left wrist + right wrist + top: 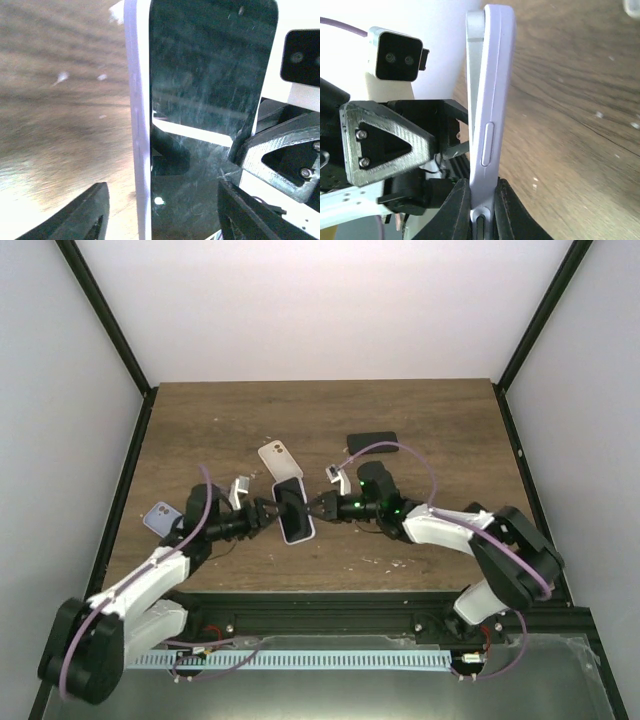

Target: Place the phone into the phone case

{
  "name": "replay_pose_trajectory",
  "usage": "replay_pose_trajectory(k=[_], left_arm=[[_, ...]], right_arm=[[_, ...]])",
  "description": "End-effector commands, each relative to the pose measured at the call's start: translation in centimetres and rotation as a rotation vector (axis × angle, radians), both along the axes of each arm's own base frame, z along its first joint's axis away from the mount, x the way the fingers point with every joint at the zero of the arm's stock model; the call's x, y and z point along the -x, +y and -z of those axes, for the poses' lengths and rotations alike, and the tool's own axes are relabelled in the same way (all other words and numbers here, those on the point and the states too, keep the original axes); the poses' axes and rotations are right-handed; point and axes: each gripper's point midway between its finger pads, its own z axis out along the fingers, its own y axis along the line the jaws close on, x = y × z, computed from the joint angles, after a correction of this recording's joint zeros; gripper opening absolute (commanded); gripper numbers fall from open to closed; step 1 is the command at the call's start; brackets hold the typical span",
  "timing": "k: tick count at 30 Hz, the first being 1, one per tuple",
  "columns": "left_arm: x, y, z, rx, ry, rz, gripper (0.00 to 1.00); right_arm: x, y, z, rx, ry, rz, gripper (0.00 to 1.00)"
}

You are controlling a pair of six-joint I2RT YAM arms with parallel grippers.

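A black-screened phone (293,512) sits in a lavender case and is held on edge above the wooden table, between my two grippers. My right gripper (318,506) is shut on its lower side edge; in the right wrist view the fingers (462,210) pinch the lavender case (492,100) from both sides. My left gripper (268,514) is open. In the left wrist view its fingers (87,215) stand wide on either side of the phone screen (200,100), and the left finger is clear of the case's lavender rim (137,125).
A beige phone or case (276,456) lies face down just behind the held phone. A black phone (371,443) lies at the back right. A blue-lavender case (160,517) lies at the left by my left arm. Black frame rails edge the table.
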Motion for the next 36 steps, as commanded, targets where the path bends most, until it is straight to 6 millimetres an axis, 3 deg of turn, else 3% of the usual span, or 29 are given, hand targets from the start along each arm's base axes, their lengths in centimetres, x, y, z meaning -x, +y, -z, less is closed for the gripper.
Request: replay_pose_trajectory(k=[1, 6, 11, 17, 23, 31, 36], left_arm=[[0.2, 1.0, -4.6, 0.005, -0.104, -0.036, 0.70], [1.2, 0.7, -8.9, 0.115, -0.205, -0.015, 0.72], [2.2, 0.0, -10.9, 0.212, -0.254, 0.048, 0.66], [2.9, -0.8, -12.0, 0.266, -0.299, 0.116, 0.59], [3.0, -1.1, -11.9, 0.272, -0.302, 0.140, 0.31], [3.4, -1.7, -12.6, 0.316, -0.352, 0.205, 0.17], [3.8, -1.9, -13.1, 0.320, -0.373, 0.244, 0.06]], right_arm=[[0.5, -0.2, -7.2, -0.184, -0.167, -0.010, 0.01], [2.5, -1.2, -10.9, -0.318, -0.226, -0.039, 0.01], [3.8, -1.6, -13.0, -0.399, -0.236, -0.079, 0.01], [4.2, -1.5, -13.3, -0.423, -0.231, -0.102, 0.01], [4.4, -1.2, -13.1, -0.422, -0.212, -0.112, 0.03], [4.5, -1.1, -12.9, -0.396, -0.209, -0.134, 0.06], [4.2, -1.1, -13.3, -0.364, -0.203, -0.124, 0.24]])
